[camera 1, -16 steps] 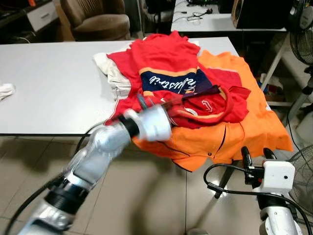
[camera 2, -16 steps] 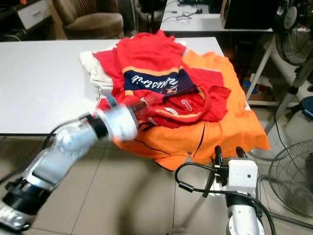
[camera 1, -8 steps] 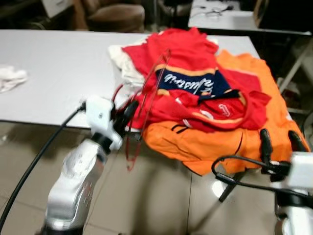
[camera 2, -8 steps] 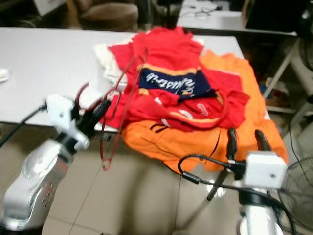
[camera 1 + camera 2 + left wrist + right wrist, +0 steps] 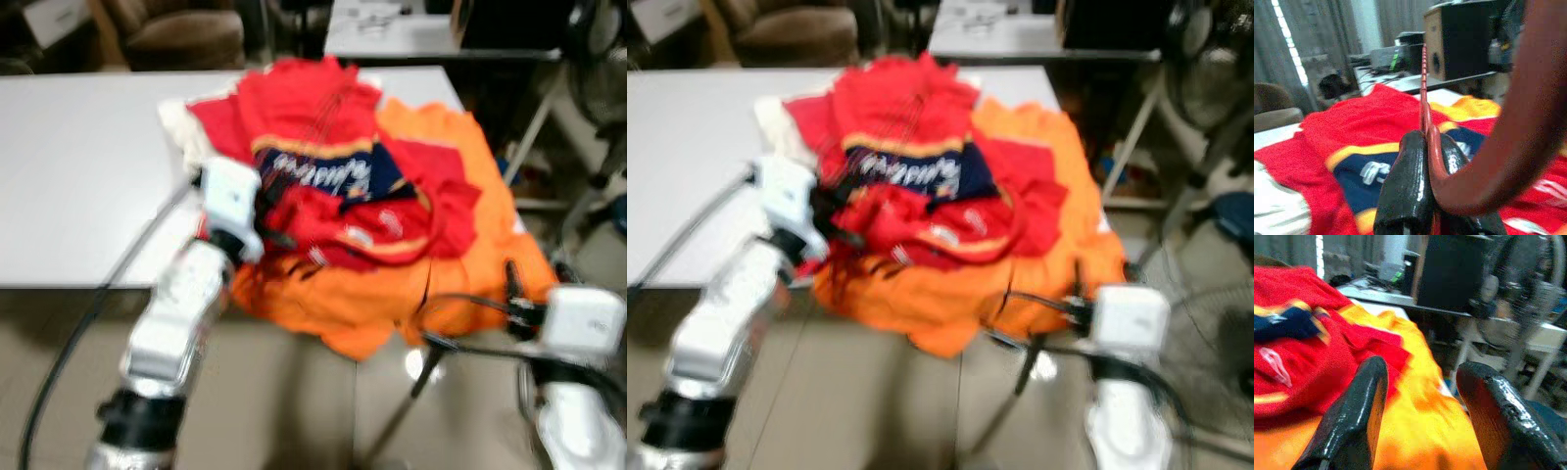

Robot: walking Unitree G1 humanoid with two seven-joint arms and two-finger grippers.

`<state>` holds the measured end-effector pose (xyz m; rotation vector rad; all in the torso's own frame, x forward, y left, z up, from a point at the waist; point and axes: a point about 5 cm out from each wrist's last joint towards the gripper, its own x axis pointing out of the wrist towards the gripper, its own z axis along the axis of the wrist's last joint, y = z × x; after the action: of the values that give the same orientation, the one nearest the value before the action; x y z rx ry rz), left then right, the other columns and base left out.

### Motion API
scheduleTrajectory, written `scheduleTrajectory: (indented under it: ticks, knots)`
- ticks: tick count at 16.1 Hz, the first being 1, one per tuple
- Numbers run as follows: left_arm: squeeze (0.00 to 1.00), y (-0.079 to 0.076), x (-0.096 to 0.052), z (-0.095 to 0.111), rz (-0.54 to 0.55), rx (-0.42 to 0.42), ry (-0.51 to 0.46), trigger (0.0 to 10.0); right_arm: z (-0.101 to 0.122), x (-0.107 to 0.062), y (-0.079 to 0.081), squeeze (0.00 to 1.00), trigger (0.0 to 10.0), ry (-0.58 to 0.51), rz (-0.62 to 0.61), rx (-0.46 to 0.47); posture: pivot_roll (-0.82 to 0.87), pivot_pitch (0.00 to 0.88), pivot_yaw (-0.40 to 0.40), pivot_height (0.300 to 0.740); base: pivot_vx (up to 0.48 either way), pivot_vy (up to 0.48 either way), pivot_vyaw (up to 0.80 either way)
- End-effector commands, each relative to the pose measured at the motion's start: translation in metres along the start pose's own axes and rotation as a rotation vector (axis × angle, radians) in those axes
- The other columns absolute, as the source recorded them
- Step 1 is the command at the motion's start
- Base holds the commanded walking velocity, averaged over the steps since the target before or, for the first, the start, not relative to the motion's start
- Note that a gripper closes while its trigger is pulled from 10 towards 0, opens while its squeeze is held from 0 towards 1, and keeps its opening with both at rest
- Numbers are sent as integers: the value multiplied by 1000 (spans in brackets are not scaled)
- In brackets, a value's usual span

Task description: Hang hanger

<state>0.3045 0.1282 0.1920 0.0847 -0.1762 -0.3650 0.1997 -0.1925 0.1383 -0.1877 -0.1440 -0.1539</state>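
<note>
A thin red hanger (image 5: 1423,88) is clamped between the two black fingers of my left gripper (image 5: 1425,139), and its curved hook (image 5: 1528,122) sweeps past the camera. In the eye views, which are blurred, the left gripper (image 5: 269,211) is raised at the near edge of a clothes pile, and the hanger (image 5: 328,113) reaches away over a red jersey (image 5: 313,98). An orange shirt (image 5: 460,196) lies under the jersey and droops off the white table (image 5: 88,166). My right gripper (image 5: 1422,377) is open and holds nothing, low at the right by the orange shirt's hem.
A white garment (image 5: 181,122) pokes out at the pile's left. Behind the table stand a brown armchair (image 5: 181,34) and a second table (image 5: 392,29). A fan (image 5: 602,59) and a slanted table leg (image 5: 534,122) are at the right. Tiled floor lies below.
The head view has shifted and blurred. My left gripper, still holding the hanger, has swung from the table's front edge back over the pile, so the hanger points across the jersey.
</note>
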Motion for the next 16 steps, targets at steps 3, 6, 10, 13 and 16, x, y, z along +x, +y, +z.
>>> scheduleTrajectory:
  ticks: [3, 6, 10, 13, 16]
  knots:
    - [0, 8, -14, -22, 81, -79, 157, 10000, 2, 5, -3, 0, 10000, 7, 47, -14, -233, 79, 35, 740, 0, 0, 0]
    - [0, -17, -52, -8, -10, -60, 132, 10000, -11, 6, -12, 0, 10000, 61, 115, -49, -178, 103, -46, 740, 0, 0, 0]
    - [0, -25, -25, 7, -74, -8, -9, 10000, -9, 15, -2, 0, 10000, 36, 127, -37, -192, 71, -32, 740, 137, -196, 0]
    - [0, -16, -9, 22, -101, 218, -53, 10000, -7, 17, -2, 0, 10000, 19, 106, -26, -210, 54, -7, 740, 87, 0, 0]
    - [0, -5, 6, 23, -150, 554, -76, 10000, -9, 10, -3, 0, 10000, 29, 77, -28, -240, 54, 27, 740, 0, 0, 0]
